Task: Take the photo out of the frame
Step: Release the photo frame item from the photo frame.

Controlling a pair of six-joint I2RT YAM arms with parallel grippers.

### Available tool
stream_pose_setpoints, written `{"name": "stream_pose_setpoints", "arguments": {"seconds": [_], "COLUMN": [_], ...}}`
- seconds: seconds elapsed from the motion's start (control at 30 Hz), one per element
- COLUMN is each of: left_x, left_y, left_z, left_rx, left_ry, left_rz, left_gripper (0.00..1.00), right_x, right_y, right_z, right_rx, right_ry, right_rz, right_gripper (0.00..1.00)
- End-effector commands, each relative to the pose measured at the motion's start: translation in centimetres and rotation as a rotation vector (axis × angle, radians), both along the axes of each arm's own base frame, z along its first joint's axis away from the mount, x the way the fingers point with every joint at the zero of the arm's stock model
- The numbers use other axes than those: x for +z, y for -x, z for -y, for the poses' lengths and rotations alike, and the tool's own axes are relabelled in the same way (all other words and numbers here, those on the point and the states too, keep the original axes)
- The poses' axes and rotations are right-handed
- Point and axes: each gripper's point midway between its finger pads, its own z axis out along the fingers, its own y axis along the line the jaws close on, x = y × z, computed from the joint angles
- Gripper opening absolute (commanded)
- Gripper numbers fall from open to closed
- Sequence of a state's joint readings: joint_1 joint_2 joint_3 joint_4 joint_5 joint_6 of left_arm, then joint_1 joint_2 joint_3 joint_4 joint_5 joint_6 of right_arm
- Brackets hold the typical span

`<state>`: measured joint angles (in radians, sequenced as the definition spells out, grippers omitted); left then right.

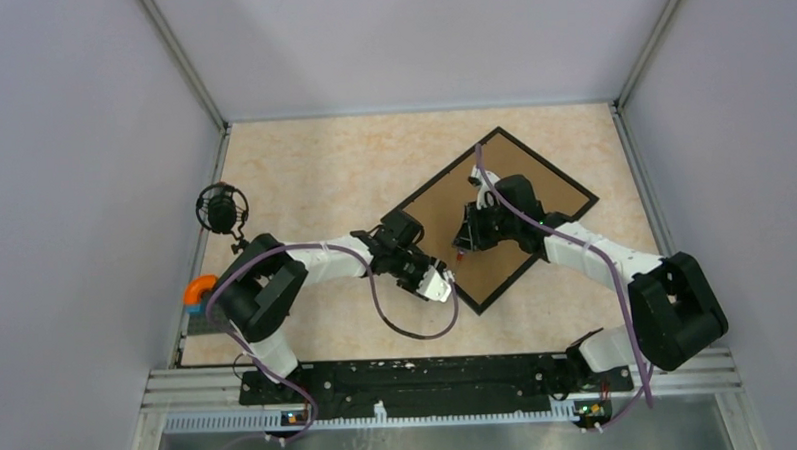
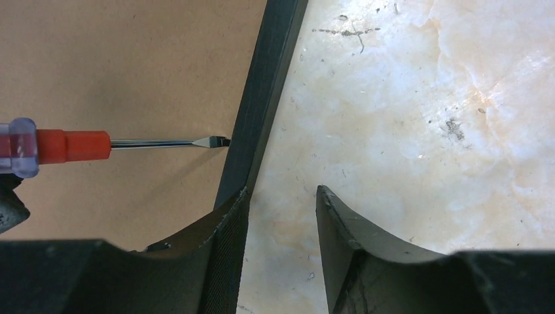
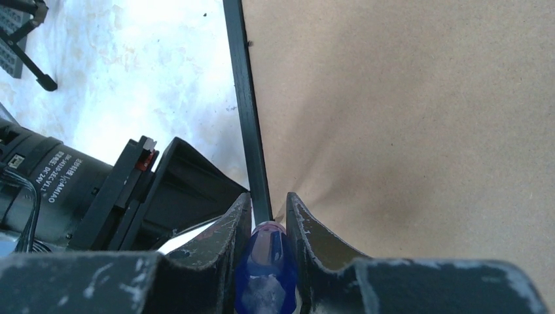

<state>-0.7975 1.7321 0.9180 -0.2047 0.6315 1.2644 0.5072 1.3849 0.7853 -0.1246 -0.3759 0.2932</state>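
Observation:
The frame (image 1: 548,165) lies face down on the table, turned like a diamond, brown board back up. The photo is hidden. My right gripper (image 1: 467,238) hangs over the board and is shut on a screwdriver (image 3: 265,268) with a blue handle. The screwdriver's shaft and red collar (image 2: 72,145) reach across the board, and its flat tip touches the inner side of the black rim (image 2: 265,85). My left gripper (image 2: 283,193) is open and empty at the frame's near-left edge (image 1: 439,284). One finger is over the rim and the other over the bare table.
A black round object on a small stand (image 1: 221,207) and an orange-and-blue roll (image 1: 199,290) sit at the table's left edge. Grey walls close in the table on three sides. The left arm's wrist camera (image 3: 65,183) shows beside the frame rim (image 3: 245,98).

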Motion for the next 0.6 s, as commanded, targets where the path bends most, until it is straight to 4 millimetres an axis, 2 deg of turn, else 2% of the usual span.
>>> {"name": "stream_pose_setpoints", "arguments": {"seconds": [0.0,0.1,0.27,0.43,0.57], "left_x": [1.2,0.6,-0.6,-2.4,-2.8], "left_y": [-3.5,-4.1,-6.6,-8.1,-9.7], "left_z": [3.3,3.7,4.3,4.2,4.7], "left_rx": [-0.014,0.045,0.248,0.365,0.460], "left_ry": [0.088,0.063,0.014,-0.035,-0.047], "left_rz": [0.226,0.208,0.185,0.184,0.182], "left_gripper": [0.49,0.45,0.34,0.29,0.22], "right_x": [-3.4,-3.1,-2.4,-2.8,-2.9], "right_y": [6.2,6.2,5.9,5.0,4.5], "right_z": [0.0,-0.4,-0.7,0.2,1.1], "right_rx": [0.055,0.056,0.056,0.036,0.011], "right_ry": [-0.012,-0.025,-0.040,-0.058,-0.058], "right_rz": [-0.298,-0.318,-0.337,-0.399,-0.416], "right_gripper": [0.00,0.00,0.00,0.00,0.00]}}
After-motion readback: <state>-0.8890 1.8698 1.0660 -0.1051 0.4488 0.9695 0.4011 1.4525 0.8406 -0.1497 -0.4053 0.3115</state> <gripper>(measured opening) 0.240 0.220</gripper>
